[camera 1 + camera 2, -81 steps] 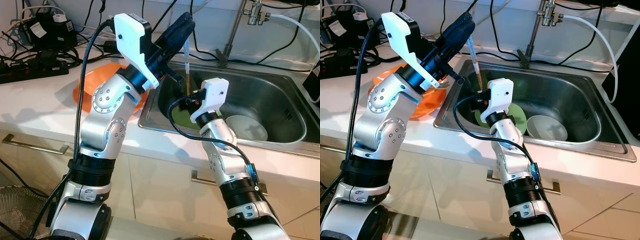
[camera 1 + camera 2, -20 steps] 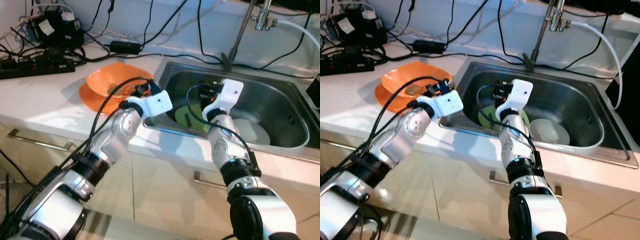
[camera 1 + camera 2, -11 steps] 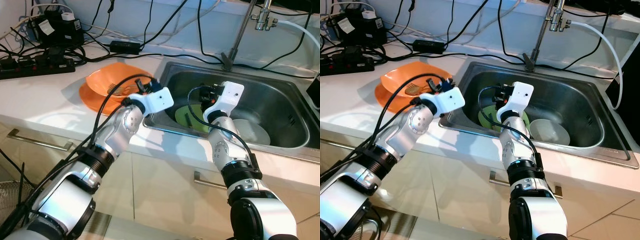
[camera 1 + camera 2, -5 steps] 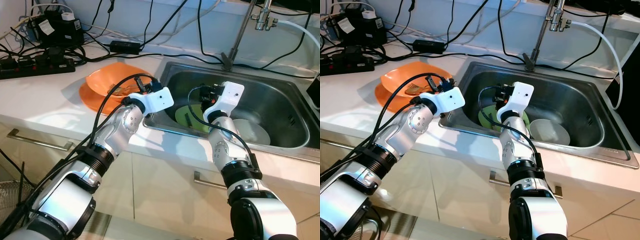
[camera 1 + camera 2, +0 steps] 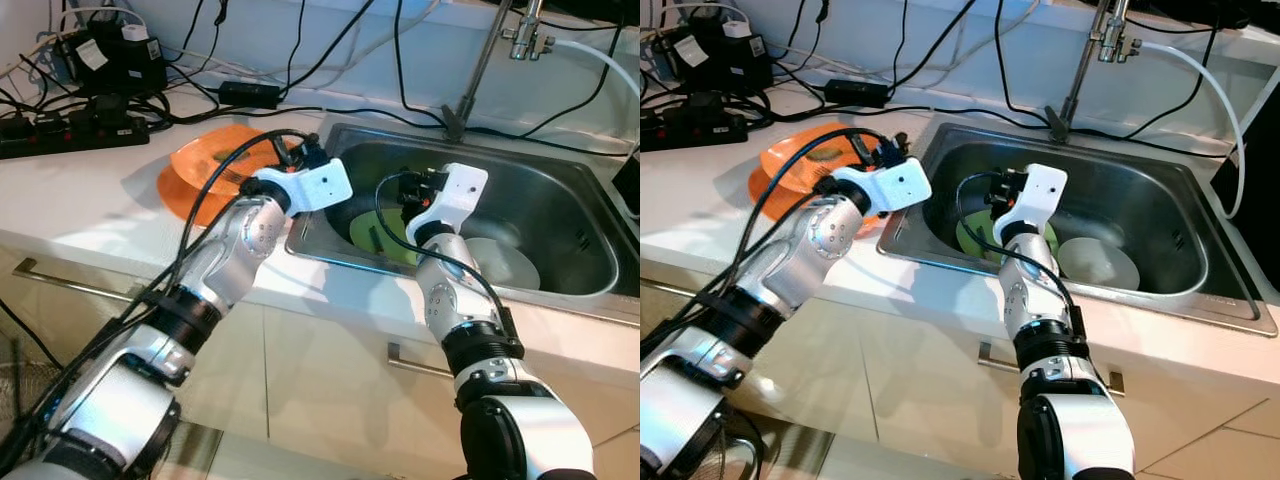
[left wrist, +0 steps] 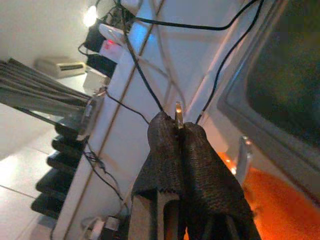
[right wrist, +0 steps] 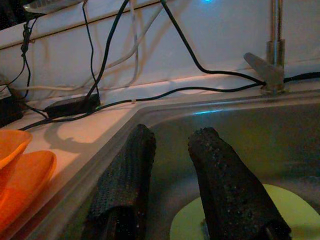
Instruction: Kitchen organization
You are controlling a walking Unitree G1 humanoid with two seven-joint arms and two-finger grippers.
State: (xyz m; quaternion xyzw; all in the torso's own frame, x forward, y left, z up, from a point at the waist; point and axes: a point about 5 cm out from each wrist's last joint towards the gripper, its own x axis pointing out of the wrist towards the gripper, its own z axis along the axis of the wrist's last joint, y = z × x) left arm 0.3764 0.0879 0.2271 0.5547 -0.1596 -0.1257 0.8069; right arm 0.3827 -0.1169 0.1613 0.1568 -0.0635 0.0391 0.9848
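My left gripper (image 5: 300, 152) hangs over the sink-side edge of the stacked orange plates (image 5: 195, 178). Its fingers (image 6: 170, 145) are pressed shut with a thin metal sliver (image 6: 178, 114) showing between the tips. A brownish item (image 5: 826, 155) lies on the top orange plate. My right gripper (image 7: 172, 135) is above the steel sink (image 5: 560, 300) with its fingers apart and nothing between them. It is above a green plate (image 5: 385, 232). A white bowl (image 5: 510, 265) sits beside the green plate on the sink floor.
The faucet (image 5: 478, 75) rises behind the sink, with a white hose (image 5: 1200, 70) to its right. Power strips and adapters (image 5: 70, 130) with many black cables crowd the back left of the white counter (image 5: 90, 215). Cabinet handles (image 5: 70, 290) run below the counter edge.
My left gripper has come down and shifted toward the sink-side rim of the orange plates. The right arm has moved lower over the sink.
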